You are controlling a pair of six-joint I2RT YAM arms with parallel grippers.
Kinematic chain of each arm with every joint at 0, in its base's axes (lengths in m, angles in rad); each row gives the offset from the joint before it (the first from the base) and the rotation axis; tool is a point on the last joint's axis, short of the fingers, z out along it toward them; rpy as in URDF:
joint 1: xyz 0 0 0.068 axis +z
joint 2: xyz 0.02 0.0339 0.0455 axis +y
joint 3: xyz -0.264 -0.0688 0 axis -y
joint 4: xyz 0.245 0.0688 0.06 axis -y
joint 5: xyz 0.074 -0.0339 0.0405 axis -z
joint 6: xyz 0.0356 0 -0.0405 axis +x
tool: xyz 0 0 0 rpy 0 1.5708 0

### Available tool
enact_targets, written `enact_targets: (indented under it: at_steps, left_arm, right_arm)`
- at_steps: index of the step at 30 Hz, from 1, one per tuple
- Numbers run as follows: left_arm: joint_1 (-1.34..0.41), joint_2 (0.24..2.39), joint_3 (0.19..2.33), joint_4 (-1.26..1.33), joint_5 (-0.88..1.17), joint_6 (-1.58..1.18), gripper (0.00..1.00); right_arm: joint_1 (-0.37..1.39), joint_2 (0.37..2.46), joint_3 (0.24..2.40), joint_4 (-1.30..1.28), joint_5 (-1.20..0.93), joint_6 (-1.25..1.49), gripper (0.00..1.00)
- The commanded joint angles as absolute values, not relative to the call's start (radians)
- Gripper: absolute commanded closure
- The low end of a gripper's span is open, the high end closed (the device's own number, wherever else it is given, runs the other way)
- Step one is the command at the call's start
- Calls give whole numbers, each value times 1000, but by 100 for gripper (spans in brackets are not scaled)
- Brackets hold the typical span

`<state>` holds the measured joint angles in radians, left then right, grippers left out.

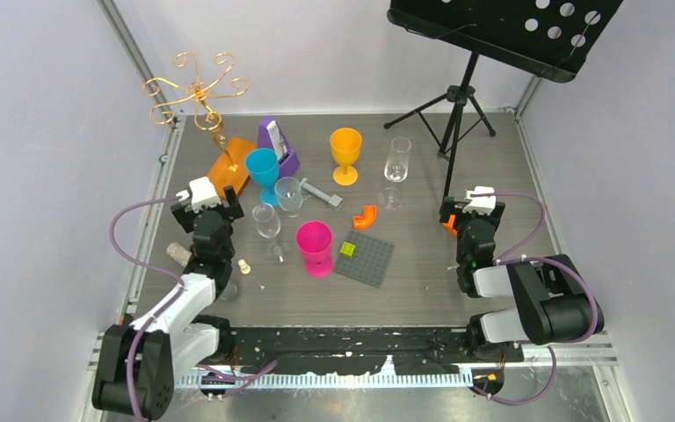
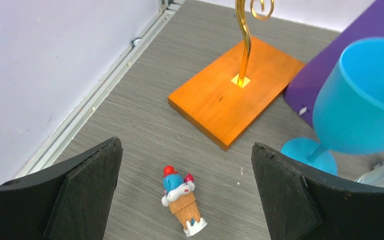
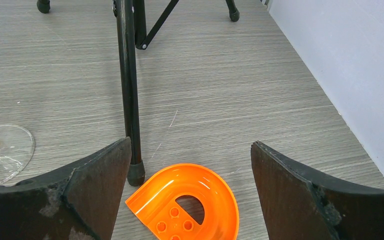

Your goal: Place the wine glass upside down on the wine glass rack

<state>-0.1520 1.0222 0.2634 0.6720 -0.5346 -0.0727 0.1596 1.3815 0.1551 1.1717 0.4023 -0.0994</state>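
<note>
The wine glass rack (image 1: pixel 198 88) stands at the back left, gold scroll arms on a stem (image 2: pixel 243 45) set in an orange base (image 2: pixel 230 95). Three clear stemmed glasses stand upright: one (image 1: pixel 266 221) right of my left gripper, a second (image 1: pixel 288 195) behind it, and a tall one (image 1: pixel 396 161) at mid right. My left gripper (image 1: pixel 209 199) (image 2: pixel 186 147) is open just short of the rack base, holding nothing. My right gripper (image 1: pixel 473 207) (image 3: pixel 191 146) is open over an orange curved piece (image 3: pixel 190 200), also holding nothing.
Blue (image 1: pixel 262 171) (image 2: pixel 360 100), orange (image 1: pixel 345 154) and pink (image 1: pixel 315 248) goblets stand mid-table. An ice-cream toy (image 2: pixel 182 200) lies below the left fingers. A black music stand (image 1: pixel 492 26) has a leg (image 3: pixel 130 100) beside my right gripper. There is also a purple block (image 1: pixel 277 145) and a grey baseplate (image 1: pixel 365 258).
</note>
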Motion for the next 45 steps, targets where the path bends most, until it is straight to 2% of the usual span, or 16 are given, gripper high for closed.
enact_targets:
  at_steps: [1, 10, 14, 18, 26, 30, 33, 36, 42, 45]
  left_arm:
    - [-203, 945, 401, 306, -689, -209, 1]
    - [-218, 745, 592, -112, -685, -356, 1]
    - [-218, 649, 718, -361, -586, -424, 1]
    - [-219, 556, 750, -403, -432, -434, 1]
    - [-218, 645, 927, -720, -337, -475, 1]
    - [-218, 724, 1035, -803, -256, -447, 1]
    - [-218, 781, 1117, -862, -195, -423, 1]
    - [-219, 836, 1199, -937, -158, -396, 5]
    - [-218, 926, 1299, -1041, -93, -366, 9]
    - [-218, 954, 1293, -1030, -70, -357, 13]
  right_arm:
    - [156, 1381, 182, 1211, 421, -91, 5]
    - [156, 1382, 182, 1211, 421, -90, 5]
    - [155, 1381, 182, 1213, 420, -90, 5]
    - [154, 1381, 182, 1211, 420, -90, 5]
    - [187, 1298, 144, 1220, 511, -96, 5]
    - [226, 1080, 214, 924, 577, -75, 5]
    - [228, 971, 341, 521, 655, 171, 5]
    - [229, 899, 426, 247, 702, 374, 5]
    - [227, 900, 532, -59, 718, 530, 5]
    - [227, 923, 566, -83, 651, 491, 5]
